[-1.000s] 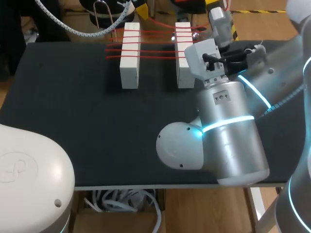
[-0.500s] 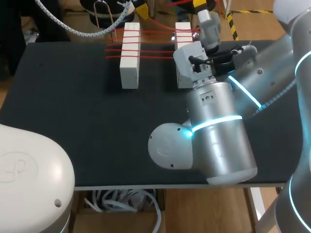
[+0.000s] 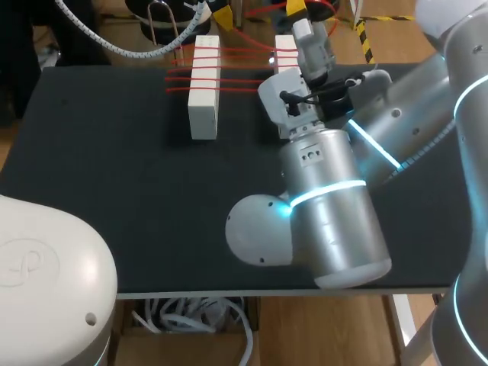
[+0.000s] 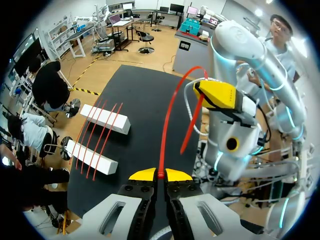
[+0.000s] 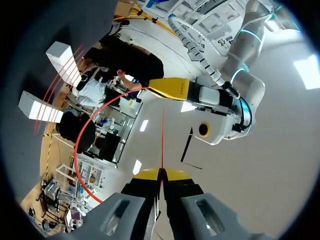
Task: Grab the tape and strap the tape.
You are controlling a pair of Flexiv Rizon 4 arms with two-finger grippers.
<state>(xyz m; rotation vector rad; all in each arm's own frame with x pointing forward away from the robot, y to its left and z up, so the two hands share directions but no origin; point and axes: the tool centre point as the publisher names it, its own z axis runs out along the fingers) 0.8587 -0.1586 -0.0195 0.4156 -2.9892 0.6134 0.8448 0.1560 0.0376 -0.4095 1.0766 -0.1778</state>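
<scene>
Two white blocks [image 3: 204,85] [image 3: 284,44] stand at the table's back, with several red tapes [image 3: 244,70] strapped across them. The right one is partly hidden by my right arm [image 3: 328,191]. A loose red tape [image 4: 170,115] arcs between both grippers above the table's far edge. In the left wrist view my left gripper [image 4: 160,174] is shut on one end of it. My right gripper [image 5: 161,172] is shut on the other end, a thin red line [image 5: 162,140] rising from its tips. In the head view their yellow tips show at the back edge: left gripper [image 3: 221,11], right gripper [image 3: 296,8].
The black table [image 3: 114,191] is bare to the left of and in front of the blocks. My right arm's big joints hang over the table's right half and front edge. My left arm's white base [image 3: 46,282] fills the near left corner.
My right arm has swung left, and now covers more of the right block. Its gripper has carried the tape end leftward. The blocks and strapped tapes have not moved.
</scene>
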